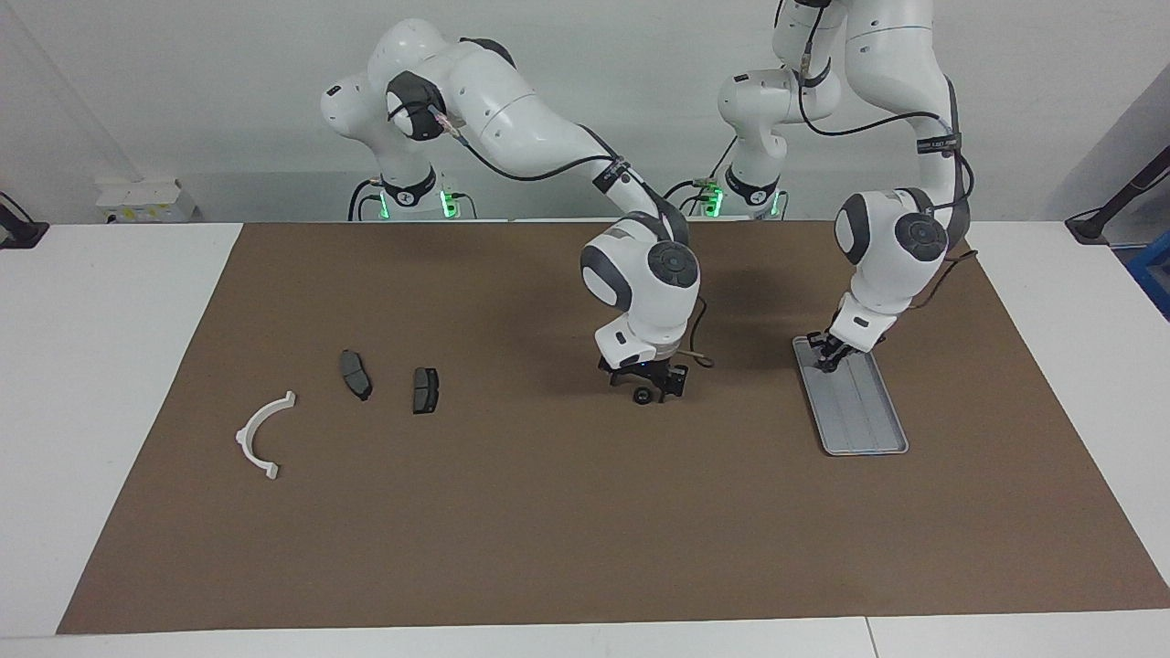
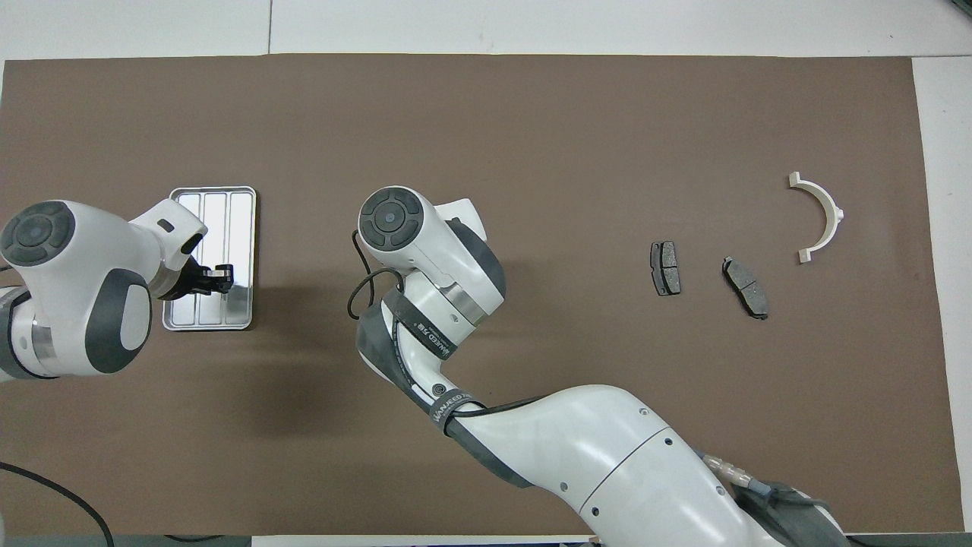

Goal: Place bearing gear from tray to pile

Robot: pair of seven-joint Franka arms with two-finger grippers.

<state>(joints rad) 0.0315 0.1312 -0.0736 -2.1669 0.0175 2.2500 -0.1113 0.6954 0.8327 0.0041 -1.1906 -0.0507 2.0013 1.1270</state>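
The right claw (image 1: 647, 391) is down on the brown mat (image 1: 548, 530) mid-bench, fingers spread either side of the small black bearing gear (image 1: 644, 396), well apart from the pile: 2 dark plates (image 1: 356, 374) and a white bracket (image 1: 263, 434). The left claw (image 1: 827, 356), closed on a small thing, is at the tray (image 1: 864, 420) end nearer the robots.
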